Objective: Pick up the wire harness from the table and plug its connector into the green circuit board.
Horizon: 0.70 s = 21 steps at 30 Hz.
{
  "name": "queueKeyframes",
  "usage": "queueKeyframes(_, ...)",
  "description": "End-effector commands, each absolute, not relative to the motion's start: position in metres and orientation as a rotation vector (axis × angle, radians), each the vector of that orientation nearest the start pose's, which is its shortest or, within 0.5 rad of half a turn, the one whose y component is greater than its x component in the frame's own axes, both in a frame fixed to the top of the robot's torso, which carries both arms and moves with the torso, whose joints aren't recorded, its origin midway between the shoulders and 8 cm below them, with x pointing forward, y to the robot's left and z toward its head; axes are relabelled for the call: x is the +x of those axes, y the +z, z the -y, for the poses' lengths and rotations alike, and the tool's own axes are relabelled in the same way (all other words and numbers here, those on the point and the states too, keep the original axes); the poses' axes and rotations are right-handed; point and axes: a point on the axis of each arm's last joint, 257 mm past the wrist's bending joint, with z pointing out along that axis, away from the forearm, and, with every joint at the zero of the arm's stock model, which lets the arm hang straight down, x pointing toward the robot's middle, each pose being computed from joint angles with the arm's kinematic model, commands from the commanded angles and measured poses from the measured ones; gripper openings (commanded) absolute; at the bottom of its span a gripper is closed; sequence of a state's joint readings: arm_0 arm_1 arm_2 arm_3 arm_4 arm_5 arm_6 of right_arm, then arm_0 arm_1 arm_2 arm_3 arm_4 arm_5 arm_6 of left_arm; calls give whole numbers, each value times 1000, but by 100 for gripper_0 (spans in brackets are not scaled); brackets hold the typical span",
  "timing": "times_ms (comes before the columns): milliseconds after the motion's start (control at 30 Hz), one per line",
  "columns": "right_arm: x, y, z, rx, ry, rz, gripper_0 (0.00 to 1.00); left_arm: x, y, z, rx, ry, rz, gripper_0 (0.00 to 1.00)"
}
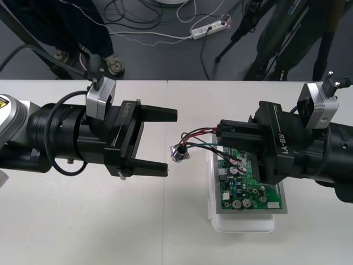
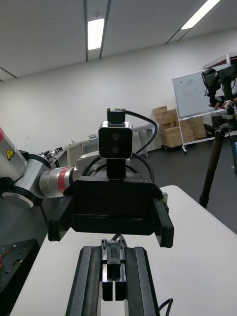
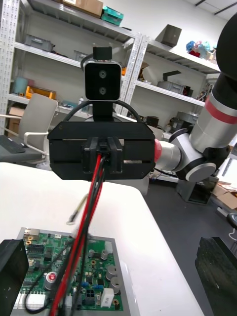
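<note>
The right gripper (image 1: 222, 136) is pinched shut on the black plug (image 3: 102, 148) of the wire harness (image 3: 90, 202); in the right wrist view its 2 fingers (image 2: 107, 289) stand close together with the plug at their tips; it hangs over the far corner of the green circuit board (image 1: 249, 186) on the robot's left side, and the board sits on its white base (image 1: 242, 225); the plug is above the board, not in it; from those jaws the red, black and green wires run out toward the robot's left, past the board's edge, to the round metal socket (image 1: 179, 153), so the harness's long axis lies across the table (image 1: 83, 232), on the line between the 2 arms; whether the socket rests on the table or dangles just over it I cannot tell; the left gripper (image 1: 171, 141) faces it from the other side with jaws spread wide, its fingers (image 3: 12, 276) far apart in its own view, and the socket lies just beyond that opening; so the right arm has the plug end and the left is nearer the free socket end; as I judge it, the coming move turns on the socket end coming between the open left jaws while the wires trail off sideways toward the left gripper
</note>
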<state>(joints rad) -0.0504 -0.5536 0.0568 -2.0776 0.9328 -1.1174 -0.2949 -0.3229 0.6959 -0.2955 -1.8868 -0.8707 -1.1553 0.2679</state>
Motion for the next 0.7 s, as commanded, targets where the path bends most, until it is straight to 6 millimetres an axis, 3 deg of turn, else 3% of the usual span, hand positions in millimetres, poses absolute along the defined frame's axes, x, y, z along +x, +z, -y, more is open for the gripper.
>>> queueKeyframes(33, 284, -2, 42, -1093, 1099, -958, 0, 301, -20, -9, 1319, -1178, -997, 100)
queueKeyframes(300, 286, -3, 31, -1139, 989, -953, 0, 299, -6, -4, 1329, -1136, -959, 100)
queueKeyframes(700, 288, 3, 32, -1153, 919, -937, 0, 296, -1, -2, 1352, -1110, -921, 100)
